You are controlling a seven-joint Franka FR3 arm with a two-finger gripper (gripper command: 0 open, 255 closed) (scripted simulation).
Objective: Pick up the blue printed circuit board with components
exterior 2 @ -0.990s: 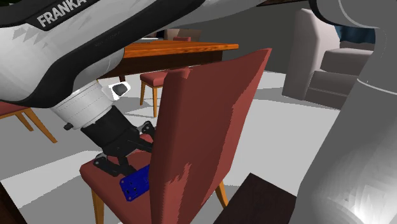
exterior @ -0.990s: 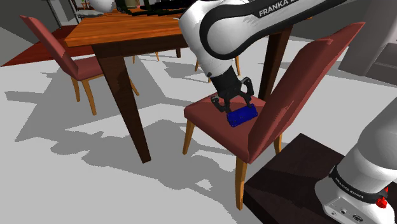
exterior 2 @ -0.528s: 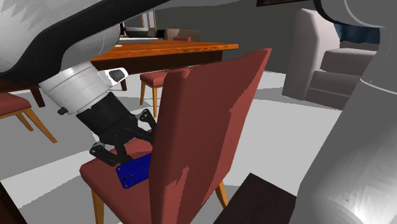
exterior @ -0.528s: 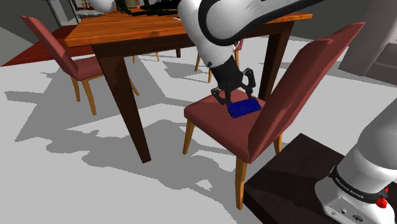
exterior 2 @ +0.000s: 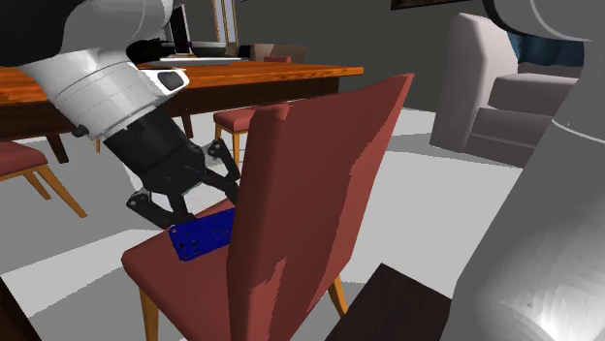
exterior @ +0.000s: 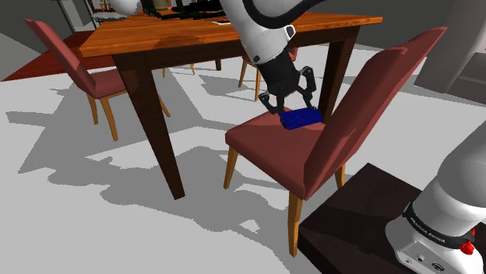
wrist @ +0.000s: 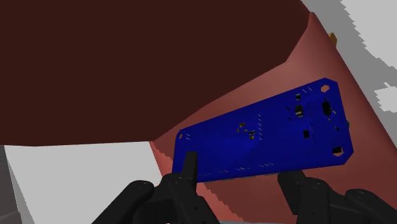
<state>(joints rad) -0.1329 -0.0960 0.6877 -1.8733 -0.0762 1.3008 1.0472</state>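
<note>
Blue board [wrist: 267, 149] bears dark components [wrist: 298, 111] in wrist view.

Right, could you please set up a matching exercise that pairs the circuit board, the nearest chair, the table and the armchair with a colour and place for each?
Things:
1. circuit board
2. chair
3. table
4. armchair

Descriptions:
A. grey, beyond the chair at the second exterior view's right
B. red, its seat just under the gripper
C. blue, clasped between the black fingers
D. orange-brown top on dark legs

Pairs: 1-C, 2-B, 3-D, 4-A
</note>
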